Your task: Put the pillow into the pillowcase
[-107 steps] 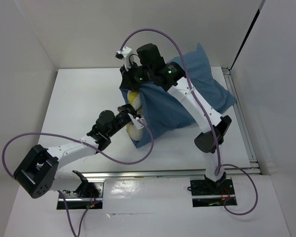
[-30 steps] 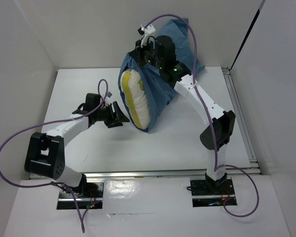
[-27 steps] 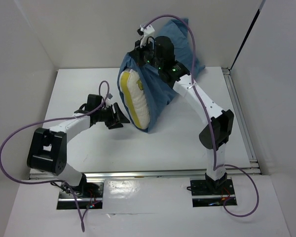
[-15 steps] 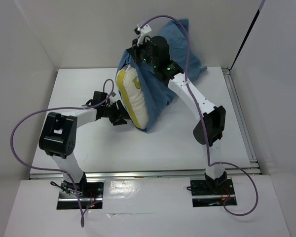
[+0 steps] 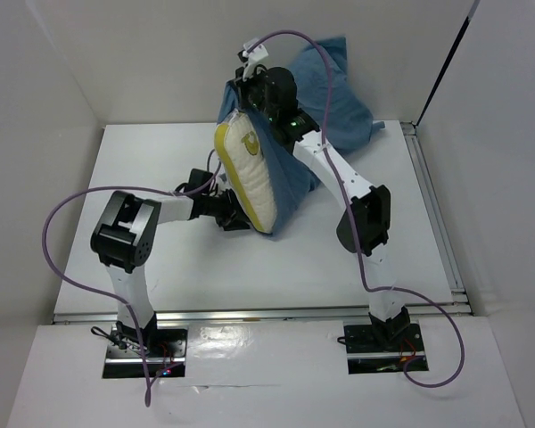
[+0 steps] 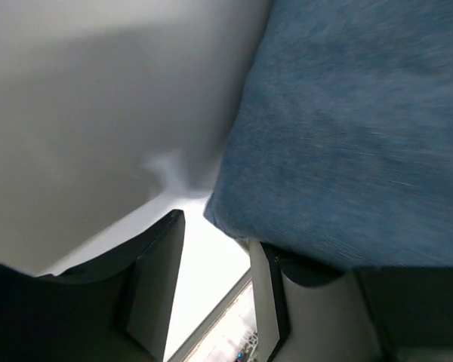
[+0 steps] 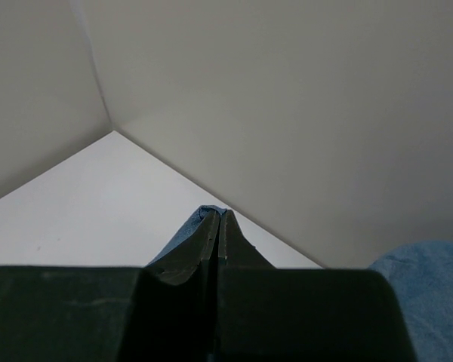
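The slate-blue pillowcase [image 5: 325, 98] hangs lifted off the table, held up by its edge. My right gripper [image 5: 242, 87] is shut on that edge; blue cloth [image 7: 198, 224] shows pinched between its fingers. The cream pillow [image 5: 246, 174] sticks out of the case's open left side, its yellow seam and mark in view. My left gripper [image 5: 242, 218] is open under the bottom of the bundle; its fingers [image 6: 155, 279] stand apart with blue cloth [image 6: 347, 136] lying over the right one, nothing gripped between them.
White table [image 5: 160, 160] with white walls behind and on both sides. A metal rail [image 5: 441, 214] runs along the table's right edge. Purple cables loop over both arms.
My right gripper lifted the pillowcase higher and further back. My left arm lowered its gripper under the bundle's lower end. More pillow shows.
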You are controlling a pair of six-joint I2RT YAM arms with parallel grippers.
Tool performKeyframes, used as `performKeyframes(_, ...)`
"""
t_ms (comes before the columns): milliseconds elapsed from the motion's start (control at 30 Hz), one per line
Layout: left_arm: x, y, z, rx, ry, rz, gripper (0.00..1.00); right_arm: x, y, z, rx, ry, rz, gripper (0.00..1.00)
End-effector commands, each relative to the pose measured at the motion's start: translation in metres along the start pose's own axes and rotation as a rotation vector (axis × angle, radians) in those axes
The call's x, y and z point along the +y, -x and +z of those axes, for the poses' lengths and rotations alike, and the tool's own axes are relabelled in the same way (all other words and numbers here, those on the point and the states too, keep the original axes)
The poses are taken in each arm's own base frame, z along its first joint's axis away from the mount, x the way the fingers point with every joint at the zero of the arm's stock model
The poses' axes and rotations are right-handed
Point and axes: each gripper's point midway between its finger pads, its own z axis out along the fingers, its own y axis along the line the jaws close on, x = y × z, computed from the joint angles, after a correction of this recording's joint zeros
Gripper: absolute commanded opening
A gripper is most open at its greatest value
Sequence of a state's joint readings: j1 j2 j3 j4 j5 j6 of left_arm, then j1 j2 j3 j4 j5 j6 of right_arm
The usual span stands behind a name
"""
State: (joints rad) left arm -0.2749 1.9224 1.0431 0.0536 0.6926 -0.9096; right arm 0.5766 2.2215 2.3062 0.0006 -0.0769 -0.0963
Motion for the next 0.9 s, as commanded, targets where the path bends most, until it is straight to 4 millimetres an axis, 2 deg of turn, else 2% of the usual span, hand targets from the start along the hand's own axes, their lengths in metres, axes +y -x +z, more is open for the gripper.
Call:
performKeyframes(0, -0.02, -0.009, 0.014, 0.049, -0.064, 0.018, 0.52, -0.031, 0.089, -0.003, -0.274, -0.104, -0.034, 0.0)
performKeyframes(33, -0.022, -0.014, 0.016, 0.06, -0.065, 0.026, 0.56, -0.031, 0.088, -0.001, -0.281, -0.105, -0.034, 0.0)
performKeyframes(100, -0.017, -0.019, 0.024, 0.078, -0.056, 0.01, 0.57, -0.033, 0.099, -0.003, -0.309, -0.116, -0.034, 0.0)
performKeyframes(167, -0.016, -0.022, 0.028, 0.087, -0.055, 0.004, 0.58, -0.027, 0.093, 0.0, -0.301, -0.106, -0.032, 0.0)
performKeyframes(200, -0.017, -0.026, 0.032, 0.099, -0.063, 0.004, 0.55, -0.028, 0.096, -0.001, -0.309, -0.116, -0.031, 0.0)
performKeyframes(267, -0.019, -0.022, 0.034, 0.094, -0.07, 0.011, 0.42, -0.021, 0.103, -0.003, -0.321, -0.106, -0.028, 0.0)
performKeyframes(300, -0.019, -0.022, 0.034, 0.094, -0.07, 0.011, 0.37, -0.021, 0.097, -0.002, -0.309, -0.105, -0.028, 0.0)
performKeyframes(333, -0.019, -0.02, 0.036, 0.093, -0.071, 0.012, 0.33, -0.015, 0.104, -0.004, -0.318, -0.097, -0.026, 0.0)
performKeyframes(367, -0.02, -0.017, 0.038, 0.095, -0.068, 0.009, 0.29, -0.015, 0.099, -0.003, -0.309, -0.096, -0.026, 0.0)
performKeyframes(467, -0.017, -0.003, 0.036, 0.061, -0.065, 0.011, 0.21, -0.016, 0.111, -0.009, -0.327, -0.099, -0.035, 0.0)
performKeyframes(500, -0.016, 0.001, 0.034, 0.053, -0.065, 0.006, 0.17, -0.016, 0.109, -0.008, -0.315, -0.098, -0.035, 0.0)
performKeyframes(533, -0.013, 0.007, 0.032, 0.035, -0.058, -0.001, 0.13, -0.016, 0.117, -0.012, -0.327, -0.099, -0.035, 0.0)
performKeyframes(633, -0.017, 0.022, 0.029, -0.012, -0.052, 0.039, 0.0, -0.018, 0.121, -0.016, -0.328, -0.108, -0.034, 0.0)
performKeyframes(700, -0.018, 0.041, 0.02, -0.064, -0.035, 0.06, 0.0, -0.02, 0.135, -0.024, -0.345, -0.121, -0.045, 0.0)
performKeyframes(733, -0.021, 0.041, 0.017, -0.061, -0.031, 0.073, 0.0, -0.02, 0.135, -0.024, -0.345, -0.121, -0.045, 0.0)
performKeyframes(800, -0.018, 0.057, 0.008, -0.096, -0.013, 0.099, 0.0, -0.023, 0.147, -0.032, -0.36, -0.135, -0.063, 0.0)
performKeyframes(833, -0.019, 0.063, 0.003, -0.114, -0.008, 0.114, 0.0, -0.023, 0.143, -0.031, -0.35, -0.135, -0.072, 0.0)
performKeyframes(867, -0.016, 0.06, 0.003, -0.1, 0.007, 0.131, 0.0, -0.024, 0.15, -0.035, -0.361, -0.139, -0.084, 0.0)
